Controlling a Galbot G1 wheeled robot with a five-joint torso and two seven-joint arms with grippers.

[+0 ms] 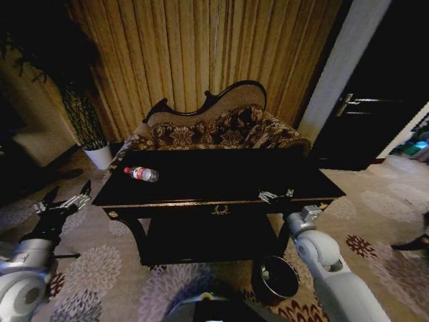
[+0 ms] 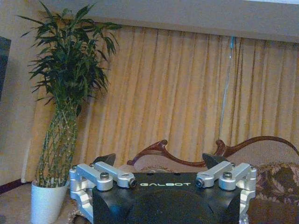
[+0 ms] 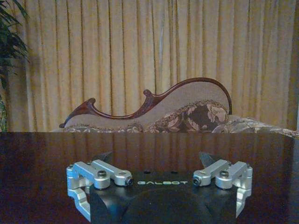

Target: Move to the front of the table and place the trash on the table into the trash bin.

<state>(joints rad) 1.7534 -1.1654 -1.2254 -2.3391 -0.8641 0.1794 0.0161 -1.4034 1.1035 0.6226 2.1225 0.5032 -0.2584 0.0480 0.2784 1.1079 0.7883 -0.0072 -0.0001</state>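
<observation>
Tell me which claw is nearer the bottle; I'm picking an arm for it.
Left, by a clear margin. The left claw hangs open off the table's left end, beside the bottle. The right claw is open over the front right edge, farther across the top.

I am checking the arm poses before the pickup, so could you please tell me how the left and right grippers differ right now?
The left gripper hangs off the left end of the large black console table, over carpet; the right gripper sits at the table's front edge, right of centre. The small dark maroon trash bin stands on the floor below the right gripper, far from the left gripper. Both have open, empty fingers.
</observation>
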